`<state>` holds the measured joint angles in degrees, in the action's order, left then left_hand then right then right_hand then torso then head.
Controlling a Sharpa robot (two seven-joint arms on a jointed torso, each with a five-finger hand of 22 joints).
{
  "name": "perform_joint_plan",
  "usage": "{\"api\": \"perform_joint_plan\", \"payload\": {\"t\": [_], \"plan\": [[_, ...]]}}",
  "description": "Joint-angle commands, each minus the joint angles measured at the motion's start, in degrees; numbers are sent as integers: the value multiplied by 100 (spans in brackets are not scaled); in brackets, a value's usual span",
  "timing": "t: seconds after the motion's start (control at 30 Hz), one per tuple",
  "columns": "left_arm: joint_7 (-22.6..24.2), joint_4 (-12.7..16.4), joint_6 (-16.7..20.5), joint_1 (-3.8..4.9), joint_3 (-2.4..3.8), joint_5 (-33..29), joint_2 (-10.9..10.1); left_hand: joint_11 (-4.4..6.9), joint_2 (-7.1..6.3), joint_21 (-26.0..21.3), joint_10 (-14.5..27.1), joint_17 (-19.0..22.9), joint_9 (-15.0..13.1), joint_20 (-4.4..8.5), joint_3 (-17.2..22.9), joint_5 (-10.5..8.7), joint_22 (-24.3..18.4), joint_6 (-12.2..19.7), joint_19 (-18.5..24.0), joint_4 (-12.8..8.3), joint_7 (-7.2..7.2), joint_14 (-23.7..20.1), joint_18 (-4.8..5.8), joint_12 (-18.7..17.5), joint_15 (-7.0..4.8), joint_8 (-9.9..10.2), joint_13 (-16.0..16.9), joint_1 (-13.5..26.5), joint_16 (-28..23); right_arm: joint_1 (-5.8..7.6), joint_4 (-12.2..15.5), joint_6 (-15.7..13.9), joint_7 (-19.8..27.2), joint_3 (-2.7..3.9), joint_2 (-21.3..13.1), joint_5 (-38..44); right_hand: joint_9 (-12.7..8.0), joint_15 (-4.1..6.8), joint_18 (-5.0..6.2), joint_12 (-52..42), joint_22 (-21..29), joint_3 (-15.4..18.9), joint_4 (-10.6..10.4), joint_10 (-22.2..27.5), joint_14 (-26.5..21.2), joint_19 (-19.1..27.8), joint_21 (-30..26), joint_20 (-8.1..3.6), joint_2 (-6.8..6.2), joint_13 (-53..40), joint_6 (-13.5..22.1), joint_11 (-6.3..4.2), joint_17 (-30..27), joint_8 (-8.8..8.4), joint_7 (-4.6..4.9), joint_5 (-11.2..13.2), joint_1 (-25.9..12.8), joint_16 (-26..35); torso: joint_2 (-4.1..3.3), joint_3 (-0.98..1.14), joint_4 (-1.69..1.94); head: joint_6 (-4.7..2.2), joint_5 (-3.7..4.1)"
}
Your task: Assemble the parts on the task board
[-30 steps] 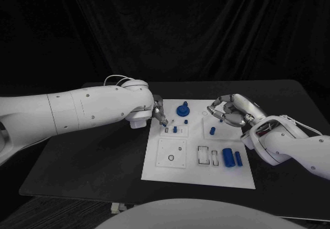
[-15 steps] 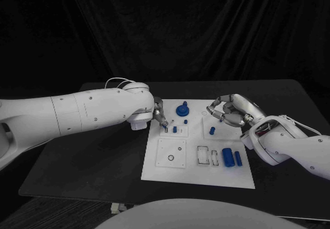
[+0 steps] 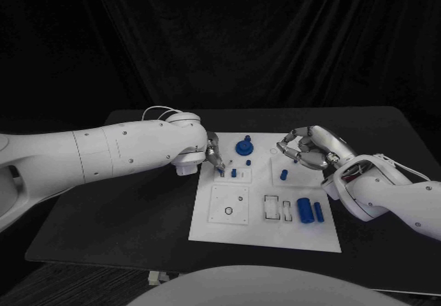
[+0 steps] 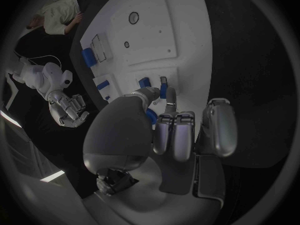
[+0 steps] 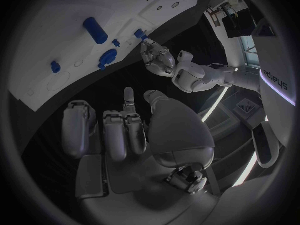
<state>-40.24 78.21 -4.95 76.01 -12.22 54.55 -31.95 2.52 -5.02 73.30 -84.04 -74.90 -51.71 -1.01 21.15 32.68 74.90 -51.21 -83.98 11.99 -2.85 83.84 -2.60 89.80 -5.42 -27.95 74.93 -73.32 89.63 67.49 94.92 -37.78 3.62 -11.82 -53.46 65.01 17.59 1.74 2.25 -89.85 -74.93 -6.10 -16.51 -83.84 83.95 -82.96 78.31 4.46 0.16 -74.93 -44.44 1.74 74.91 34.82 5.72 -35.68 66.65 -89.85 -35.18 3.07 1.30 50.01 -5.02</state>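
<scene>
My silver left hand (image 3: 212,153) hangs over the ten o'clock corner of the white rectangular task board (image 3: 266,237), fingers pointed down; in my left wrist view a fingertip (image 4: 169,96) sits right at a small upright blue peg (image 4: 163,90), but I cannot tell whether I am pinching it or only touching it. My silver right hand (image 3: 311,148) hovers over the board's two o'clock edge, fingers curled inward around nothing. On the board a round blue knob-shaped part (image 3: 243,146) stands at twelve o'clock, a short blue cylinder (image 3: 284,173) just right of centre, and two larger blue cylinders (image 3: 310,211) lie side by side at four o'clock.
</scene>
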Motion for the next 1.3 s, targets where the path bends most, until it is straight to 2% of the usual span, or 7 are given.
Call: {"api": "perform_joint_plan", "payload": {"t": [0.03,1.3], "plan": [[-144,8,-15,-15,5,-11,21,-25,26,-13,-576,-1510,8,16,791,-29,1100,-4,-215,-837,34,616,-48,-23,-5,-16,1478,38,37,-14,10,24,-85,1,-2,35,-8,7,105,-15,-1065,-16,2,-616,605,36,-29,6,15,-1507,38,-11,1509,11,0,-27,44,-15,0,1,2,-1,-2],[-146,19,-99,-96,5,-11,14,-23,30,-40,-564,-1510,16,17,795,-60,1093,-5,-209,-849,36,616,-53,-51,-7,-13,1459,42,37,-20,30,25,-121,0,-13,35,-7,8,109,-15,-1060,-21,2,-616,605,45,-45,6,11,-1507,32,-13,1509,18,-1,-36,62,-15,1,0,2,-1,-10]]}}
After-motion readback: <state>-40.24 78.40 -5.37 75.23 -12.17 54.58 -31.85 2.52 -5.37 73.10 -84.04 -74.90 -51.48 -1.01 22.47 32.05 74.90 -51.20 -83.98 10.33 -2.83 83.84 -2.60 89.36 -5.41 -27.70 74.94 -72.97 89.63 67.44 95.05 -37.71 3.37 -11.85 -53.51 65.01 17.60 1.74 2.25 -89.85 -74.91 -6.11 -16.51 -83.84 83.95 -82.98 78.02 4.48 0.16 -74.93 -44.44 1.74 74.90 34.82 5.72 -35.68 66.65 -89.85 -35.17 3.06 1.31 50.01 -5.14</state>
